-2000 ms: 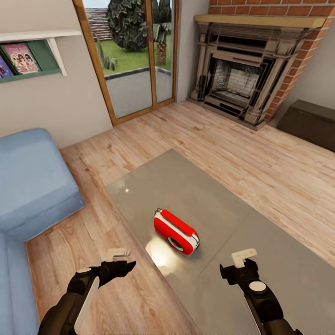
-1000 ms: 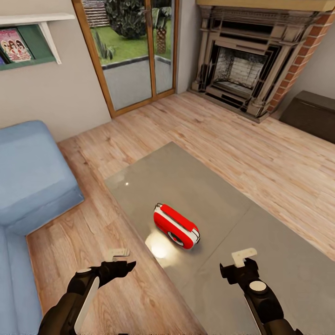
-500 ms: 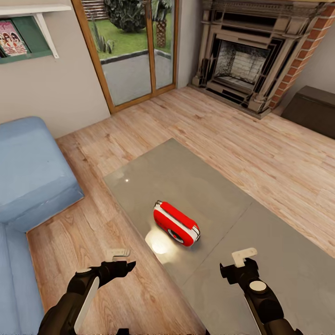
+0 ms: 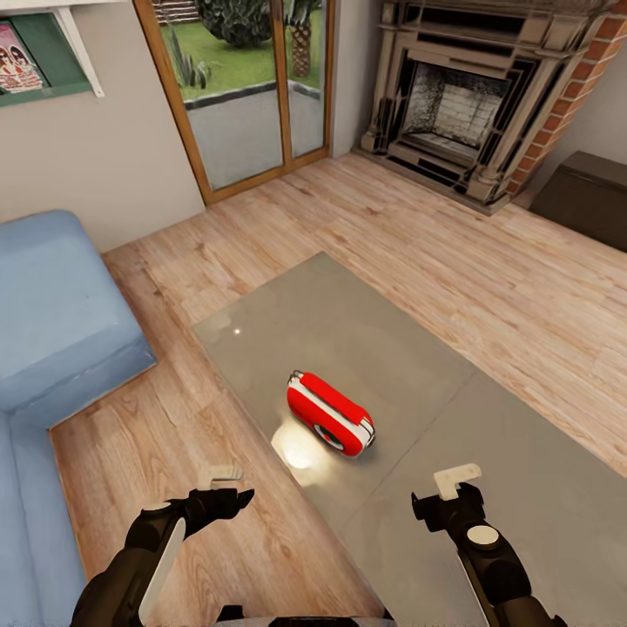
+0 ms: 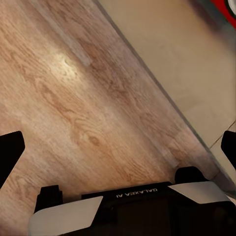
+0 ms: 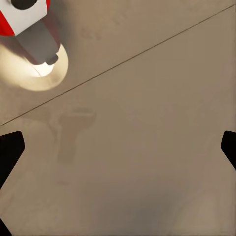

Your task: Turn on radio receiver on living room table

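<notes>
The red radio receiver (image 4: 331, 414) with white trim lies on the glossy grey table (image 4: 348, 322), near its left long edge, beside a bright reflection. My left gripper (image 4: 232, 487) hangs open over the wood floor just left of the table, short of the radio. Over the table's near part, my right gripper (image 4: 440, 490) stands open and empty, to the right of the radio and nearer me. The left wrist view has the open left gripper (image 5: 118, 147), the table's edge (image 5: 187, 64) and a red corner of the radio (image 5: 232, 7). The right wrist view has the open right gripper (image 6: 118, 147) above the tabletop (image 6: 147, 123), with the radio (image 6: 19, 14) at a corner.
A blue sofa (image 4: 52, 322) stands at the left, close to the table. Beyond the table lie light wood floor (image 4: 453, 252), a wood-framed glass door (image 4: 252, 87), a fireplace (image 4: 461, 96) and a dark low cabinet (image 4: 592, 196). A wall shelf (image 4: 39, 52) holds magazines.
The whole view has shifted: door, fireplace and shelf slid upward in the picture, so the camera moved. Both arms hold the same pose; the radio has not moved on the table.
</notes>
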`<state>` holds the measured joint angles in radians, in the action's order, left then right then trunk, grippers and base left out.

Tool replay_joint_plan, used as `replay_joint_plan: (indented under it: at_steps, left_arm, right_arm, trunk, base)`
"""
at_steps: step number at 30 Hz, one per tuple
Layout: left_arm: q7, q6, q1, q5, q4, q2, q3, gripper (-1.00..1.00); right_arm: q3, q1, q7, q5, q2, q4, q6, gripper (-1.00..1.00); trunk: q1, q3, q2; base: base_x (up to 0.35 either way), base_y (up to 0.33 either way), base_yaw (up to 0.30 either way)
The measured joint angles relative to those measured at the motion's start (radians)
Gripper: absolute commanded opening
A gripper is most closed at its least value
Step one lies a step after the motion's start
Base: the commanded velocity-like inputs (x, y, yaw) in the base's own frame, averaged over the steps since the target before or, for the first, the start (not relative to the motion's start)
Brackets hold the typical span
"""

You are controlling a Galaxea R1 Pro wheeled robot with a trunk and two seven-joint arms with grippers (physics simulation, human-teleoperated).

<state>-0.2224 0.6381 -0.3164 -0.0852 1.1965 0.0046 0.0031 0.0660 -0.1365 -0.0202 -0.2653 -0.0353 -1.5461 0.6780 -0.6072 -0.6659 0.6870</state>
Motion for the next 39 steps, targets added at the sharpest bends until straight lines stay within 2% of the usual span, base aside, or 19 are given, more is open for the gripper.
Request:
replay_joint_plan:
  at_steps: [18,23,26,29,31,34,36,39]
  left_arm:
    - [0.000,0.000,0.000,0.000,0.000,0.000,0.000,1.00]
    - [0.000,-0.001,0.000,-0.001,0.000,-0.001,0.000,1.00]
    - [0.000,0.000,-0.001,-0.002,0.000,0.000,0.000,1.00]
    - [0.000,-0.001,0.000,-0.002,0.000,0.000,0.000,1.00]
    - [0.000,-0.001,0.000,-0.002,0.000,-0.001,0.000,1.00]
    - [0.000,-0.001,0.000,-0.002,0.000,-0.001,0.000,1.00]
    - [0.000,0.000,0.000,-0.002,0.000,0.000,0.000,1.00]
    - [0.000,0.000,0.000,-0.002,0.000,0.000,0.000,1.00]
  right_arm:
    - [-0.002,0.000,0.000,-0.001,-0.002,-0.014,0.002,1.00]
    - [-0.001,-0.005,-0.004,-0.048,-0.001,-0.022,0.021,1.00]
    - [0.003,-0.042,-0.006,-0.077,0.008,-0.022,0.057,1.00]
    - [0.035,-0.097,-0.009,-0.089,0.022,-0.022,0.120,1.00]
    - [0.082,-0.147,-0.012,-0.094,0.031,-0.021,0.182,1.00]
    - [0.116,-0.189,-0.013,-0.097,0.038,-0.020,0.220,1.00]
    - [0.127,-0.219,-0.013,-0.097,0.053,-0.020,0.234,1.00]
    - [0.136,-0.254,-0.013,-0.098,0.089,-0.019,0.250,1.00]
  trunk:
    - [0.000,-0.008,0.000]
    - [0.000,-0.008,0.000]
    - [0.000,-0.008,0.000]
    - [0.000,-0.008,0.000]
    - [0.000,-0.008,0.000]
    - [0.000,-0.008,0.000]
    - [0.000,-0.008,0.000]
    - [0.000,-0.008,0.000]
  base:
    - [0.000,0.000,0.000]
    - [0.000,0.000,0.000]
    - [0.000,0.000,0.000]
    - [0.000,0.000,0.000]
    - [0.000,0.000,0.000]
    - [0.000,0.000,0.000]
    - [0.000,0.000,0.000]
    - [0.000,0.000,0.000]
